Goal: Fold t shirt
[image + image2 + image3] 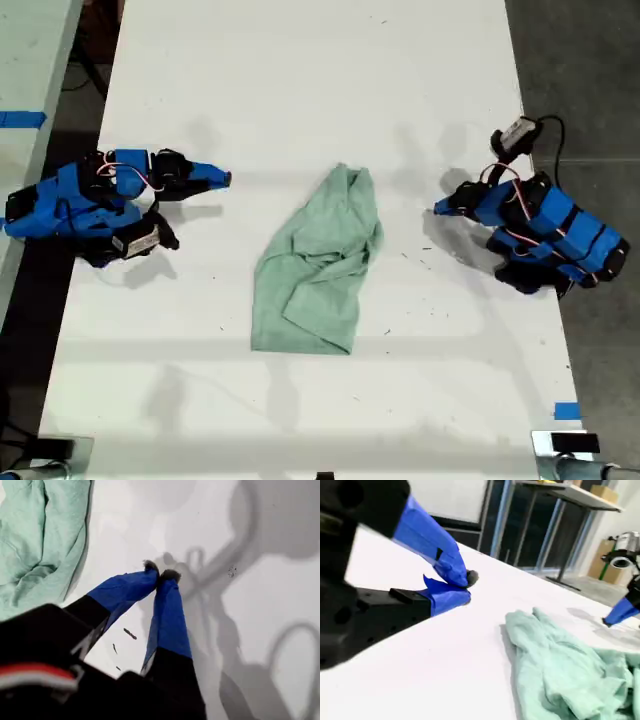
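T shirt [318, 268] lies crumpled mid-desk [300, 90], touching neither arm; my first end effector [161, 573] and second end effector [465, 587] both closed, empty: open first, pinch opposite edges, spread flat.

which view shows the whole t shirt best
The exterior view: the t shirt lies whole and crumpled mid-table, between both arms. The first wrist view catches only one edge of it, and the second wrist view shows a close, cropped part.
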You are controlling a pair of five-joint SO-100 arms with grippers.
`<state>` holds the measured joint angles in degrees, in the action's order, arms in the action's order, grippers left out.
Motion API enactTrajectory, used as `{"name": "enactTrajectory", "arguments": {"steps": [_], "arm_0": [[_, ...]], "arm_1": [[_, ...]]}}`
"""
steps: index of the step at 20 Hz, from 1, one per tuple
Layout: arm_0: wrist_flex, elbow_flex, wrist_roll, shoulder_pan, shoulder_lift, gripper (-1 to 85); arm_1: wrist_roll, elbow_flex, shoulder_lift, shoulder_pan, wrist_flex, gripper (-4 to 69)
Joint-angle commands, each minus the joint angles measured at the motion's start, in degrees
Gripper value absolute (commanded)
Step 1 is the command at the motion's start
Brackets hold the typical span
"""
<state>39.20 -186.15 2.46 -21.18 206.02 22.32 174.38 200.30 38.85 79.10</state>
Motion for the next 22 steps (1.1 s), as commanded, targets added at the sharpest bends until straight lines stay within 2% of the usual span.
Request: {"name": "enactTrajectory", "arguments": {"steps": [1, 3, 4, 5, 6, 8, 9, 11, 15, 17, 19, 20, 21, 22], "arm_0": [[6.42, 10.11, 4.66, 2.64, -8.88, -0.2], [10.55, 27.51, 9.40, 8.79, -36.65, -0.1], [12.74, 38.41, 11.51, 13.54, -52.21, 6.1], [16.61, 50.27, 13.71, 17.84, -66.97, 18.4], [21.80, 61.52, 16.70, 21.45, -79.80, 23.3], [28.04, 78.22, 21.80, 28.21, -96.94, 24.0], [30.41, 84.55, 24.87, 31.20, -103.36, 24.0], [30.76, 92.02, 29.53, 34.98, -113.38, 23.6], [34.80, 102.39, 35.51, 37.88, -127.27, 22.8], [33.84, 103.80, 35.33, 37.09, -131.13, 22.5], [31.73, 106.96, 32.17, 35.24, -136.93, 22.3], [30.94, 109.60, 29.71, 34.54, -139.92, 16.3], [30.59, 111.97, 28.21, 34.01, -142.29, 0.6], [30.32, 113.99, 26.54, 33.93, -143.96, -0.2]], "arm_1": [[0.00, 2.20, 0.79, 0.53, 0.26, 2.3], [-0.09, 2.20, 0.79, 0.44, 0.26, 2.3], [0.00, 2.20, 0.79, 0.53, 0.26, 2.3], [0.09, 2.20, 0.79, 0.62, 0.26, 2.3], [0.09, 2.20, 0.79, 0.62, 0.26, 2.3], [0.00, 2.20, 0.79, 0.26, 0.35, 2.3], [0.09, 2.11, 0.79, 0.26, 0.35, 2.3], [0.18, 2.11, 0.79, 0.26, 0.35, 2.3], [0.18, 2.11, 0.79, 0.26, 0.35, 2.3], [0.09, 2.11, 0.79, 0.26, 0.35, 2.3], [0.00, 2.11, 0.79, 0.18, 0.44, 2.3], [0.00, 2.11, 0.79, 0.18, 0.44, 2.3], [0.00, 2.11, 0.79, 0.18, 0.44, 2.3], [-0.09, 2.11, 0.79, 0.18, 0.44, 2.3]]}}
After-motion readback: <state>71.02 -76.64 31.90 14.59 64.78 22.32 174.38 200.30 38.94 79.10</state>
